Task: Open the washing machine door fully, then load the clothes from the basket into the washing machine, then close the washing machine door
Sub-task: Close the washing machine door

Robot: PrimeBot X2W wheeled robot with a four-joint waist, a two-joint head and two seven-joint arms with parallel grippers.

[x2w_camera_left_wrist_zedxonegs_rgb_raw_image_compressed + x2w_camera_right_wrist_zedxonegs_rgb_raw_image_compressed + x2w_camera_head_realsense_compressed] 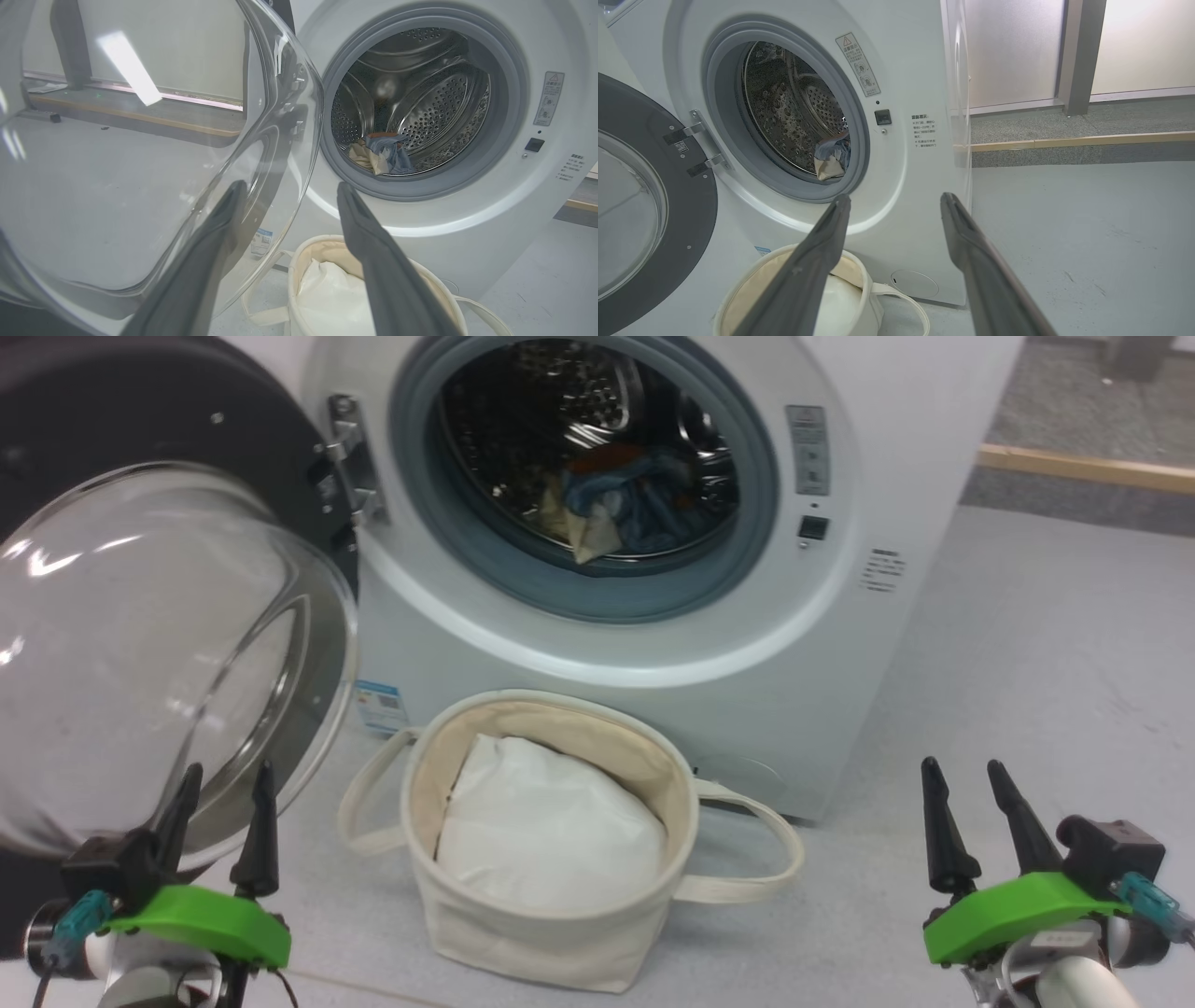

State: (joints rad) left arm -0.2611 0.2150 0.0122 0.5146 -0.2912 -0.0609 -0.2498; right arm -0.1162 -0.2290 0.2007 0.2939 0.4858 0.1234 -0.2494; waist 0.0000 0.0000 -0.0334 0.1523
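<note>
**Door open, clothes in the drum, both pincers empty**

My left pincer [228, 770] is spread and holds nothing. My right pincer [962, 765] is the same. From the head they stand low at either side, fingers up, with the basket [560, 933] between them on the floor [1027, 663].

The door [159, 644] is swung out to my left on its hinge [350, 457], its glass bowl bulging toward me. The clothes [625, 504] lie in a blue and cream heap low in the drum of the machine [868, 663]. The basket sits just before the machine, under the opening, and has white padding [551, 821] in it.

The left wrist view brings the bowl right up against my left pincer [290, 186]. One finger lies across the glass edge, and I cannot tell whether it touches. The other finger points at the grey ring below the clothes [380, 156]. The head view hints at this crowding, with the fingertips overlapping the bowl's lower rim.

The right wrist view looks from the other side. My right pincer [895, 197] points at the machine's front right corner. The door [691, 186] shows as a black ring far to the side, and the clothes [833, 156] rest against the near lip of the drum. Beyond the corner the floor [1087, 233] runs bare to a wooden strip.

The drum mouth is unobstructed. On my right there is open room, while on my left the door closes me in.
</note>
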